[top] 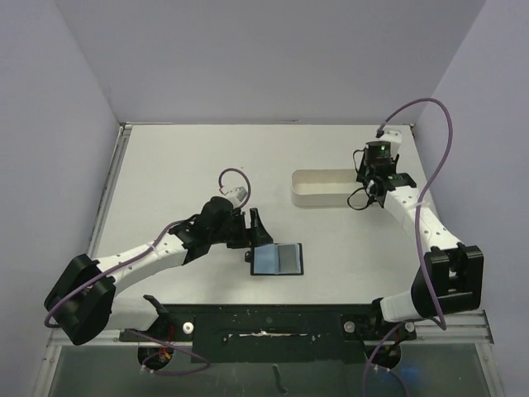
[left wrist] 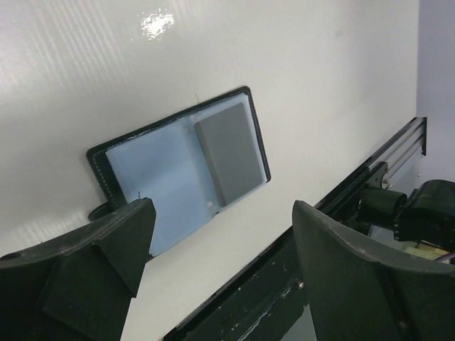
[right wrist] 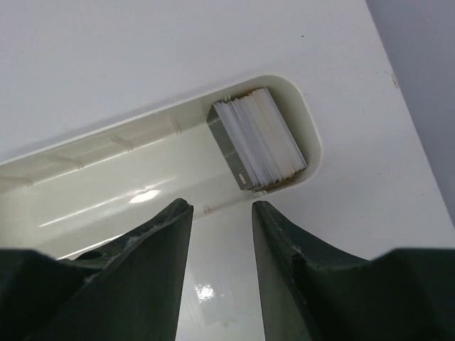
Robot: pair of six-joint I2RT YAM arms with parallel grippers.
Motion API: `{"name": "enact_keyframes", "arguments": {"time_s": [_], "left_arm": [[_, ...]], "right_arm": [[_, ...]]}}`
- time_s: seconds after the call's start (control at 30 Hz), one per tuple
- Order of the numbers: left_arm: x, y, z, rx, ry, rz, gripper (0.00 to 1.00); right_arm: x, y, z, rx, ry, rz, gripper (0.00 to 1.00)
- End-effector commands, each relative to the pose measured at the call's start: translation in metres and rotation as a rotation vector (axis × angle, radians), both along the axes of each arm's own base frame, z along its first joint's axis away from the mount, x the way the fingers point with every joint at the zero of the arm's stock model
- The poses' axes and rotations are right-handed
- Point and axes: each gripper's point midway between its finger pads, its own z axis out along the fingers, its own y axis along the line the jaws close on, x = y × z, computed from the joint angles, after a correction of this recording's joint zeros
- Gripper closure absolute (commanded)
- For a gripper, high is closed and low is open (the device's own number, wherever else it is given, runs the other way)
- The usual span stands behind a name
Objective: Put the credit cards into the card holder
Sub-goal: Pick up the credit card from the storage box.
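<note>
The right end effector (right wrist: 221, 207) is hovering, jaws partly spread and empty, over the stack of credit cards (right wrist: 259, 138) in the white tray's (right wrist: 106, 177) end toward the surface's right edge. It should be coming down squarely and pinching just one outer card. The left end effector (left wrist: 222, 220) is hanging spread wide beside the open card holder (left wrist: 153, 177) near the near edge's middle, with one grey card (left wrist: 229, 156) already pocketed.

The left arm (top: 140, 258) lies low, reaching forward and inward. The left end effector (left wrist: 224, 213) has its jaws spread wide, with nothing between them. The right arm (top: 421, 227) reaches far forward, wrist bent down. The right end effector (right wrist: 220, 206) is partly open and empty.
</note>
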Motion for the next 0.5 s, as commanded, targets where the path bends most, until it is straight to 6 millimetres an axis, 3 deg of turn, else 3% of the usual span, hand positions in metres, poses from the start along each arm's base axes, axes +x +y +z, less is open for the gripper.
{"name": "enact_keyframes", "arguments": {"time_s": [0.0,0.27,0.47], "left_arm": [[0.004,0.011,0.02,0.054,-0.07,-0.035,0.22],[-0.001,0.03,0.016,0.087,-0.035,-0.021,0.19],[-0.001,0.035,0.015,0.068,-0.04,-0.012,0.19]], "right_arm": [[0.023,-0.024,0.004,-0.1,0.041,0.041,0.59],[0.052,-0.042,-0.039,-0.166,0.193,0.103,0.59],[0.071,-0.038,-0.051,-0.164,0.218,0.162,0.59]]}}
